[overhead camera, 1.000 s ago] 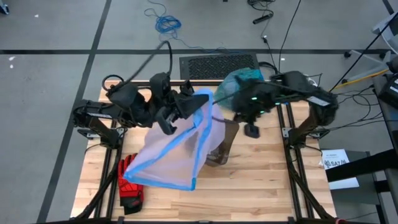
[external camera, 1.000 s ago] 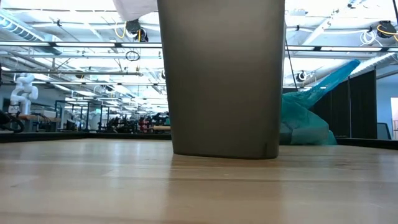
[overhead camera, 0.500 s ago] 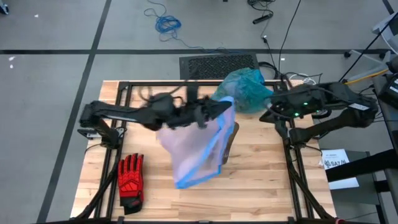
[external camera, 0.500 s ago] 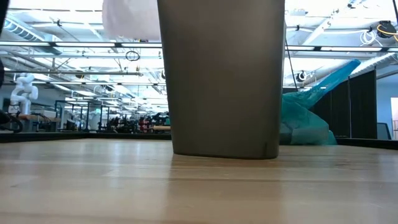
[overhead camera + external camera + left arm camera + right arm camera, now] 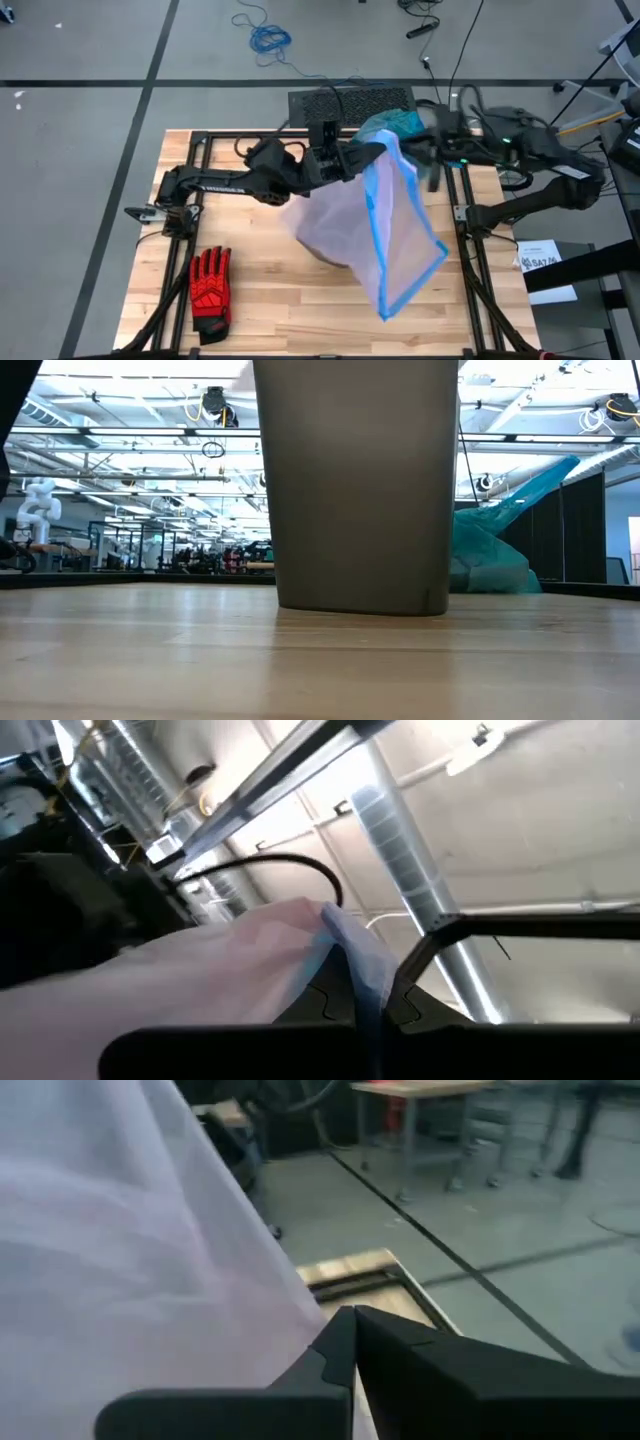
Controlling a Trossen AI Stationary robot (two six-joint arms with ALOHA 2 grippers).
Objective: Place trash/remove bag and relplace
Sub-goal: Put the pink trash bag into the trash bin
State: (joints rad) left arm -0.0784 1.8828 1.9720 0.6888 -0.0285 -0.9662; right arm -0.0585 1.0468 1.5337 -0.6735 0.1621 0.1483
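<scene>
Table (image 5: 260, 310): pale wood planks on a black frame, set on a grey floor; a hall with ceiling trusses lay beyond in the low view.

Glove (image 5: 210, 288): red and black, flat near the front left corner, well apart from both arms.

Bin (image 5: 355, 485): grey-brown, upright, near the middle of the table; it filled the centre of the low view (from above it was almost wholly hidden under the lilac bag).

Lilac bag (image 5: 370, 225): pale, translucent, blue-rimmed, held up over the middle of the table and hanging down toward the front right, its blue rim forming a long open loop.

Left gripper (image 5: 352, 160): reached across from the left side to the bag's top edge, fingers closed on the lilac bag; the left wrist view showed the blue rim pinched between them.

Right gripper (image 5: 428, 158): at the back right, just beside the bag's top corner, fingers closed together; the lilac bag lay against them in the right wrist view, but a grip could not be told.

Teal bag (image 5: 392, 122): crumpled at the back edge of the table, behind the two grippers; seen right of the bin in the low view.

Mat (image 5: 335, 103): dark, on the floor behind the table.

Blue cable (image 5: 268, 38): coiled on the floor farther back.
</scene>
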